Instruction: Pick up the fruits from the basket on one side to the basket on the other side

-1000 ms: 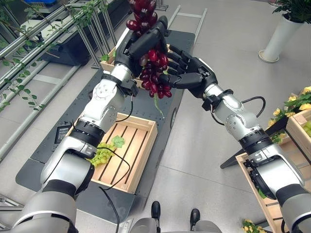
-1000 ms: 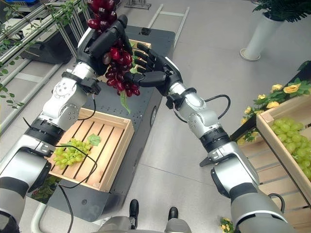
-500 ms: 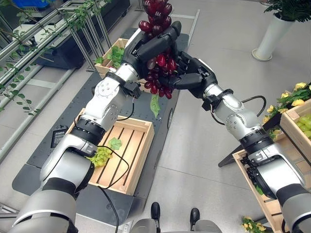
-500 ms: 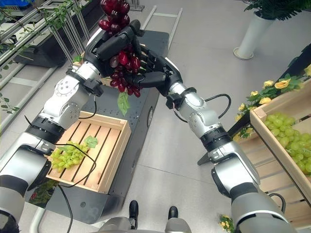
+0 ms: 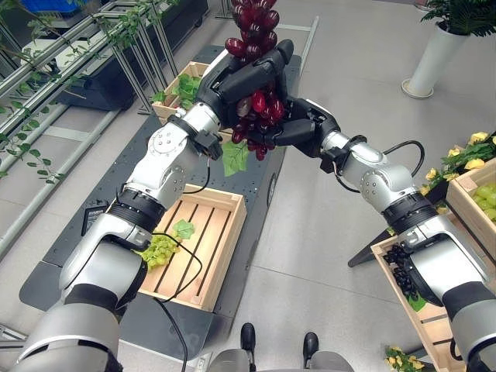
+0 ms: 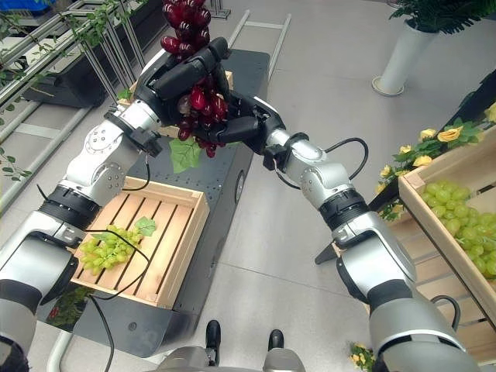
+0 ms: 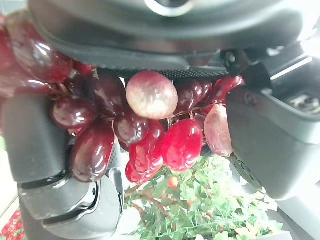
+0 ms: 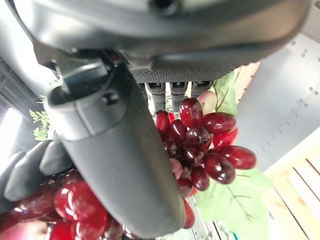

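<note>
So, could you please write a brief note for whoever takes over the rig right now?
Left hand: shut on the red grapes, held high over the floor.
Right hand: fingers spread around the same bunch from the other side.
Green grapes lie in the wooden crate on the left; more green grapes in the right crate.
Done: bunch lifted.
Left: finish the handover, place it right.

Both silver-grey arms reach up toward twelve o'clock; the dark left hand [image 5: 242, 77] and dark right hand [image 5: 298, 128] meet there, the left's fingers curled, the right's spread.
</note>
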